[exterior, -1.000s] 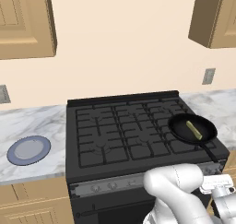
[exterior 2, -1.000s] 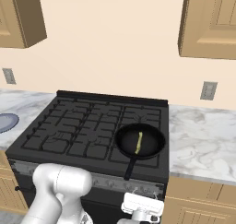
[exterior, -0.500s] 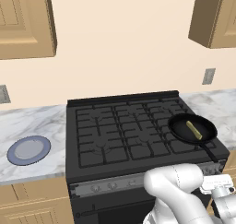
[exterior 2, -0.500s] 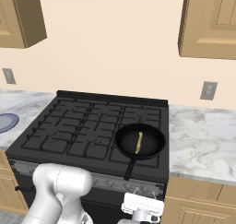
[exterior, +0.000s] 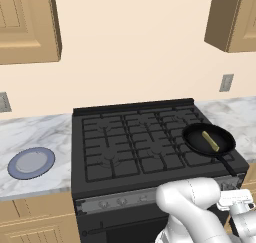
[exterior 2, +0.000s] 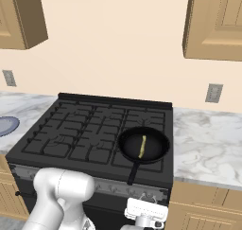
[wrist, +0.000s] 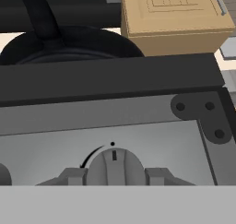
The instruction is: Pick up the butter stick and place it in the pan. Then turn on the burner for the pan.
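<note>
Where visible: 1 butter stick (exterior: pixel 210 141), 1 pan (exterior: pixel 194 137)

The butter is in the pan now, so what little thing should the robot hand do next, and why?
Probably close on the knob and twist it. The butter stick already lies in the pan, so lighting the burner is what remains. In the hand view the gripper has a finger on each side of that knob, whose mark points straight up.

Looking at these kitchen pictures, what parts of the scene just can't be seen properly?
- Gripper, hand view: its lower part is cut by the bottom band, so contact with the knob is unclear.
- Pan, hand view: the stove's front edge hides its lower half.
- Plate, right base view: cut off by the left edge.
</note>
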